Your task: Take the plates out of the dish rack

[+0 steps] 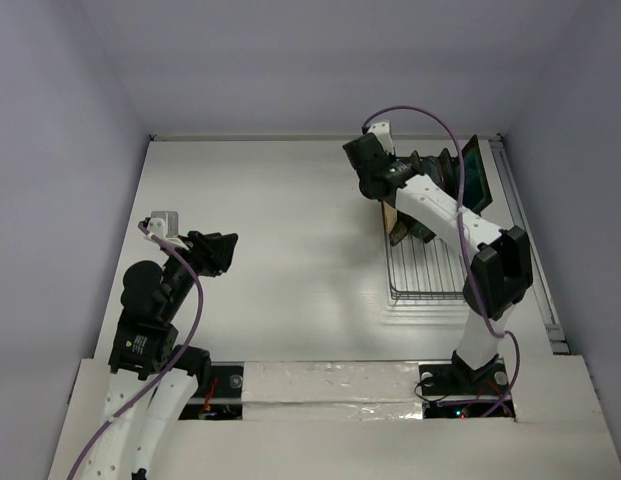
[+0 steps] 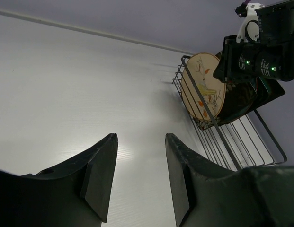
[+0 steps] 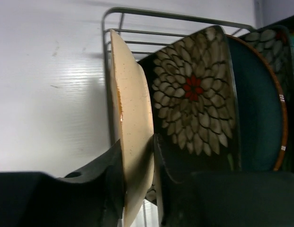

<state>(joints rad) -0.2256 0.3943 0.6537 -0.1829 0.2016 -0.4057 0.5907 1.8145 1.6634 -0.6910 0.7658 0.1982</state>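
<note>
Right claw (image 3: 137,156): closed on the tan plate (image 3: 130,118), one finger on each face of its rim.
Tan plate: upright on edge in the dish rack (image 1: 422,270), outermost in the row, on the side toward the left arm; leaf marks show on its outer face.
In the way: a dark square white-flowered plate (image 3: 194,94) stands just behind the inner finger, touching or nearly so; beyond it stands a round teal plate (image 3: 258,109).
Dish rack: on the far right of the table (image 1: 280,220), with all plates at its far end.
Left claw (image 2: 139,165): jaws parted, holding nothing, above bare table well apart from the rack.
</note>
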